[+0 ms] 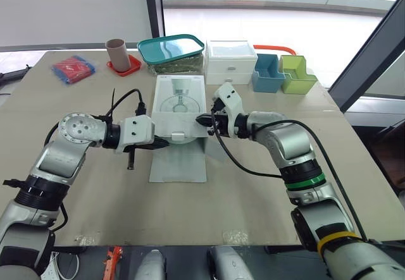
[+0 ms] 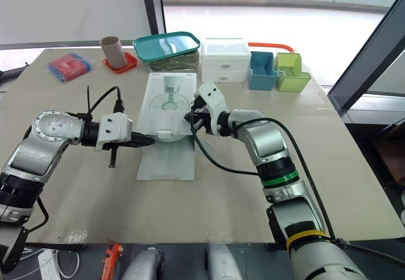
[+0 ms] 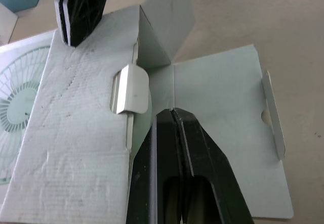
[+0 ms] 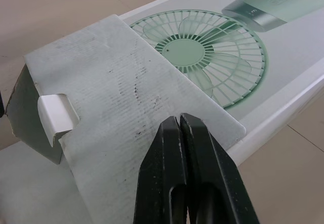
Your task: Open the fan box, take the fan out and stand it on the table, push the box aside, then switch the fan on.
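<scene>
Your fan box (image 1: 180,97) lies flat in the middle of the table (image 1: 95,198), printed fan facing up. Its long lid flap (image 1: 178,163) is spread on the table toward 6 o'clock, and a short inner flap (image 4: 126,97) is folded back over the print. The left gripper (image 1: 166,143) sits at the box's 7 o'clock, fingers pressed together. The right gripper (image 1: 201,121), at 4 o'clock, is also pressed together, tips against that inner flap. A teal container (image 1: 172,47) stands at 12 o'clock.
</scene>
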You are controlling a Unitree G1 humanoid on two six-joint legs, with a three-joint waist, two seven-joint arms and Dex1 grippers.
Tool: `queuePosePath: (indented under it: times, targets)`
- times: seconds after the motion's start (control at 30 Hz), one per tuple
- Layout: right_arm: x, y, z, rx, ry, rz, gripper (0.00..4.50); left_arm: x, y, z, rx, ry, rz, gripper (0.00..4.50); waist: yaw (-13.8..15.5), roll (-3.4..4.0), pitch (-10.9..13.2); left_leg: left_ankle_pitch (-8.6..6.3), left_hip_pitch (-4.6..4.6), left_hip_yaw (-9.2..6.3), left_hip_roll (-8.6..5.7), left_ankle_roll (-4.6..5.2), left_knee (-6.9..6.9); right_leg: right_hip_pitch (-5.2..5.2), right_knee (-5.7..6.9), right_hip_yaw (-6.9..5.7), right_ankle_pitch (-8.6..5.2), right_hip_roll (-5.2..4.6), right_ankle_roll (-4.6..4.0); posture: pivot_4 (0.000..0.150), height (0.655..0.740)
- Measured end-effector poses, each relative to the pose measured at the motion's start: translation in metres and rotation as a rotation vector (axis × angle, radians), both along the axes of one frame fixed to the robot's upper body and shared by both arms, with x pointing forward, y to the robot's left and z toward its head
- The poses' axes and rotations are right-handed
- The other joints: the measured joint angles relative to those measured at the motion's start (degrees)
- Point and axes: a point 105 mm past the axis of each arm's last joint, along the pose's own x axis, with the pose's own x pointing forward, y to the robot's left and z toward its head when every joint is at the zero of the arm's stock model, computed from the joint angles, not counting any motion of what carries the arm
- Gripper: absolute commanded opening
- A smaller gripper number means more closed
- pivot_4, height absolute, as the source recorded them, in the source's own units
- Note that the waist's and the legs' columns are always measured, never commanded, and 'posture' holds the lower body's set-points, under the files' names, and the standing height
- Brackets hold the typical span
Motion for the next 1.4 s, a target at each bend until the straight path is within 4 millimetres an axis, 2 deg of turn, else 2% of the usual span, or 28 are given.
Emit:
queuePosePath:
  times: [0.47,0.73,0.87,1.17,1.4]
  targets:
    - [0.002,0.002,0.0,-0.001,-0.018,0.003,0.04,-0.012,0.015,-0.003,0.066,0.039,-0.011,0.0,-0.09,0.0,0.0,0.0,0.01,0.0,0.02,0.0,0.0,0.0,0.01,0.0,0.0,0.03,0.0,0.15,0.74]
    - [0.002,0.003,-0.001,0.001,-0.021,0.005,0.04,-0.016,0.03,-0.001,0.144,0.043,0.0,0.0,-0.14,0.0,0.0,0.0,0.03,0.0,0.04,0.0,0.0,0.0,0.02,0.0,0.0,0.05,-0.01,0.15,0.74]
    - [0.002,0.003,-0.001,-0.001,-0.022,0.006,0.04,-0.014,0.042,-0.004,0.195,0.041,0.035,0.0,-0.11,0.01,0.0,0.0,0.02,0.0,0.04,0.0,0.0,0.0,0.02,0.0,0.0,0.04,-0.01,0.15,0.74]
    - [0.002,0.004,-0.001,0.0,-0.022,0.009,0.04,-0.011,0.054,-0.004,0.241,0.026,0.06,0.0,-0.12,0.01,0.01,0.0,0.02,0.0,0.04,0.0,0.0,-0.01,0.02,0.0,0.0,0.05,-0.01,0.15,0.74]
    - [0.002,0.005,-0.001,0.001,-0.023,0.011,0.04,0.004,0.07,-0.003,0.274,-0.017,0.134,0.0,-0.11,0.01,0.0,0.0,0.02,0.0,0.03,0.0,0.0,-0.01,0.03,-0.01,0.0,0.04,-0.01,0.15,0.74]
